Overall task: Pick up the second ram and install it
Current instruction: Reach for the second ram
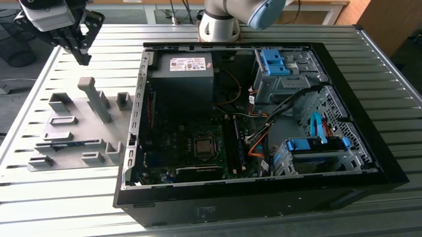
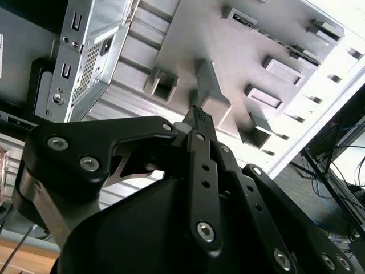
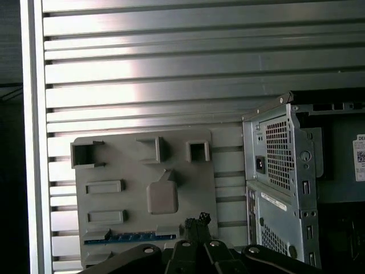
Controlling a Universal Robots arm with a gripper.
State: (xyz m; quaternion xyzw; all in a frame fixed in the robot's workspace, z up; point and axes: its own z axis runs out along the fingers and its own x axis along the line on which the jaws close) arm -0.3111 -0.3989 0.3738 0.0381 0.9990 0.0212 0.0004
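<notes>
I am holding the gripper (image 1: 84, 60) over the far edge of the holder plate (image 3: 197, 188); the fingers are apparently closed together and gripping nothing. The second ram (image 3: 130, 237) is standing on its long edge in the plate's near slot, nearer than the fingertips, with its long axis running left-right in the exterior view.

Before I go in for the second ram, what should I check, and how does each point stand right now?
1. The second ram lies in the grey holder tray: ok.
2. The gripper carries nothing: ok.
3. Gripper open for a grasp: not ok, it is shut.
4. Gripper lined up over the ram: not ok, it hangs apart from it.
5. Free memory slot inside the computer case: cannot tell.
</notes>
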